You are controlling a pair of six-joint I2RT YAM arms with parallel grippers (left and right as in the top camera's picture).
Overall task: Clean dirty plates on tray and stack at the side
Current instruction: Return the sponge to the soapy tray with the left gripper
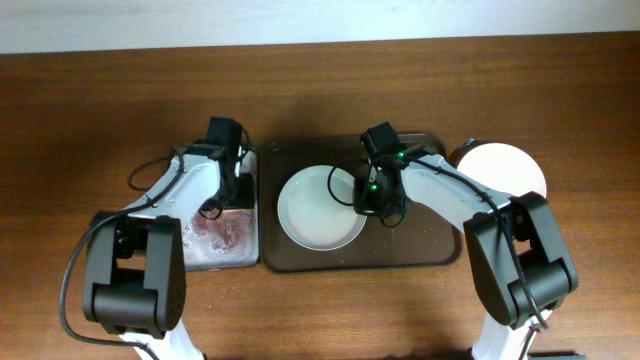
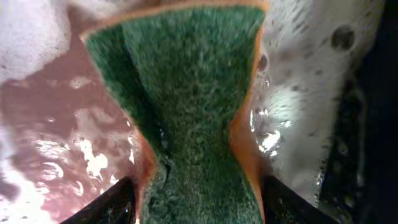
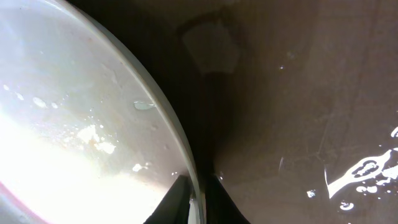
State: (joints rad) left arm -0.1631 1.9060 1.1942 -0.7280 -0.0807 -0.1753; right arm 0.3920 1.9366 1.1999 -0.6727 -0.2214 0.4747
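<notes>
One white plate (image 1: pixel 320 210) lies in the left half of the dark brown tray (image 1: pixel 425 252). My right gripper (image 1: pixel 372 196) is shut on its right rim. In the right wrist view the plate's (image 3: pixel 74 124) thin edge runs down between the fingertips of that gripper (image 3: pixel 198 200), with wet tray floor (image 3: pixel 298 93) beside it and small specks on the plate. Another plate (image 1: pixel 505 170) sits on the table to the right of the tray. My left gripper (image 1: pixel 216 200) is over the grey metal tray (image 1: pixel 215 245), shut on a green and orange sponge (image 2: pixel 193 93) that is pinched at the waist.
The grey tray's floor (image 2: pixel 56 124) holds reddish water and white foam (image 2: pixel 311 74). Water drops (image 3: pixel 360 171) lie on the brown tray's floor. Both arms' bases stand at the table's near edge. Bare wooden table (image 1: pixel 80 110) surrounds the two trays.
</notes>
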